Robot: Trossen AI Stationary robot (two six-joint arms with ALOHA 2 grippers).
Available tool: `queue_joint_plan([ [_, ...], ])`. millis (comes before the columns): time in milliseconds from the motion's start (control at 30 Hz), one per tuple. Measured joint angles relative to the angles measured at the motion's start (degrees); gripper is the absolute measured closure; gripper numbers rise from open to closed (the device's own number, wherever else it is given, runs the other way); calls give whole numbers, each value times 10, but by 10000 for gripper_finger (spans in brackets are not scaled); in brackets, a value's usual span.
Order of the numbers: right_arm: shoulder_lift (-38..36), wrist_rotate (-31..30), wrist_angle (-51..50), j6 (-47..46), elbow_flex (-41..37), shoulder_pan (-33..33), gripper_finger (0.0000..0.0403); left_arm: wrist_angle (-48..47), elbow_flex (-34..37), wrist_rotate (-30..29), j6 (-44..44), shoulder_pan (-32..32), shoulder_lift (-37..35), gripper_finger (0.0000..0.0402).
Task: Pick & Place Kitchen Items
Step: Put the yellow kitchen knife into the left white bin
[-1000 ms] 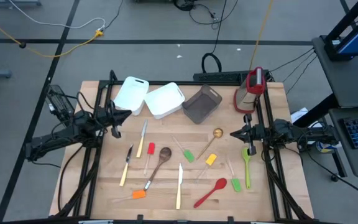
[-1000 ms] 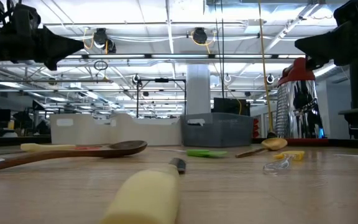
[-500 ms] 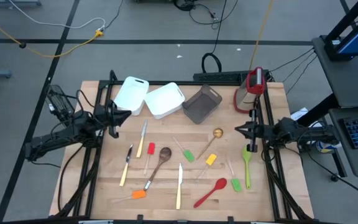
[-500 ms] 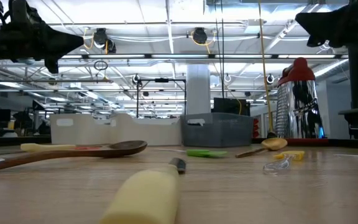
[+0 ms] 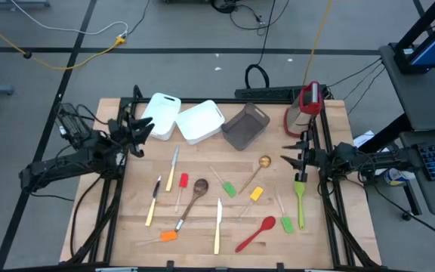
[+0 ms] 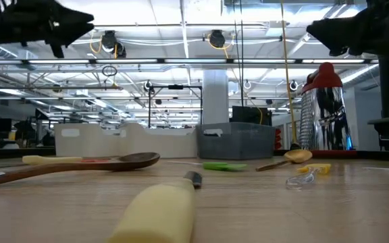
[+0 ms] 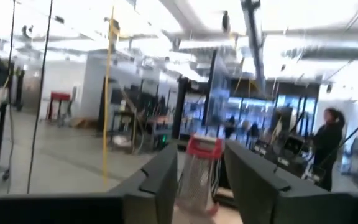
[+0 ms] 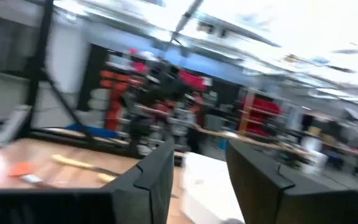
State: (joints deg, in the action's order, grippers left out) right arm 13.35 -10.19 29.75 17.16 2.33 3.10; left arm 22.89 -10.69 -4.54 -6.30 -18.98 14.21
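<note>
Left gripper (image 5: 143, 128): raised above the table's left edge near the white bin (image 5: 159, 115), fingers spread, nothing held.
Right gripper (image 5: 291, 151): raised above the right side, fingers parted, empty.
Utensils: scattered on the wooden table (image 5: 202, 242); green spoon (image 5: 300, 202) lies just below the right gripper.

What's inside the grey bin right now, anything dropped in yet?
From above, the grey bin shows only its bare dark floor, no utensils. It sits flat, turned at an angle, and the corner under its far wall is visible too.
</note>
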Motion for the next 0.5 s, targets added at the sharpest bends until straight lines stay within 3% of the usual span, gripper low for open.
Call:
queue_joint_plan([
  [167,42,-65,17,4,0,0,260,-193,-143,-20,4,0,99,251],
  [300,72,-63,18,12,0,-8,265,-349,-266,-59,19,0,187,262],
  [500,95,-63,38,-6,0,-25,262,-546,-413,-63,-66,0,287,272],
])
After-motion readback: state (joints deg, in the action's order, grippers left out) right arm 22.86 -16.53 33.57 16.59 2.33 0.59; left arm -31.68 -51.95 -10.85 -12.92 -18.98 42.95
